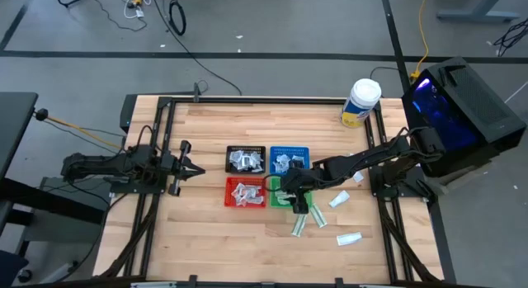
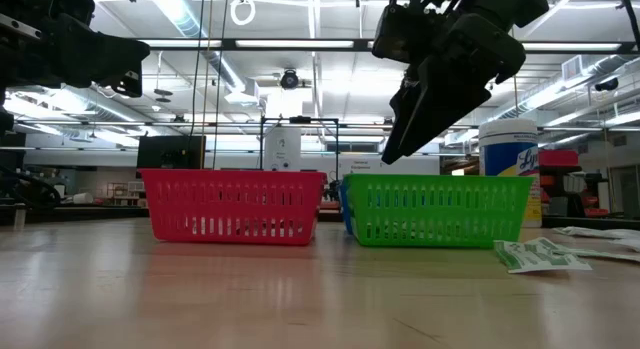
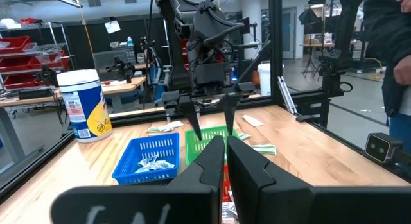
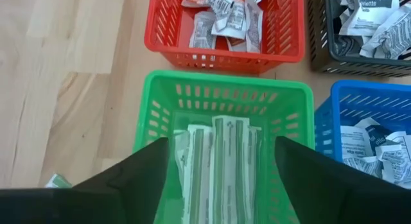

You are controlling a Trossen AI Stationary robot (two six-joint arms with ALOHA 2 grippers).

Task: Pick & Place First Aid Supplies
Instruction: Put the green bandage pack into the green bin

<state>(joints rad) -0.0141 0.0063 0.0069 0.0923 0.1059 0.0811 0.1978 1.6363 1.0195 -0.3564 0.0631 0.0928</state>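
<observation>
Bright, even light falls from long ceiling tube lamps above the right pincer, which shows as a dark silhouette. Soft glare streaks the pale wooden table beneath it, blurred nearest the camera.

The high view is looking straight down on the whole light wooden table. The low view is facing level across it. The right wrist view is peering down, close, into the green plastic mesh tray, which all four views are sharing.
</observation>
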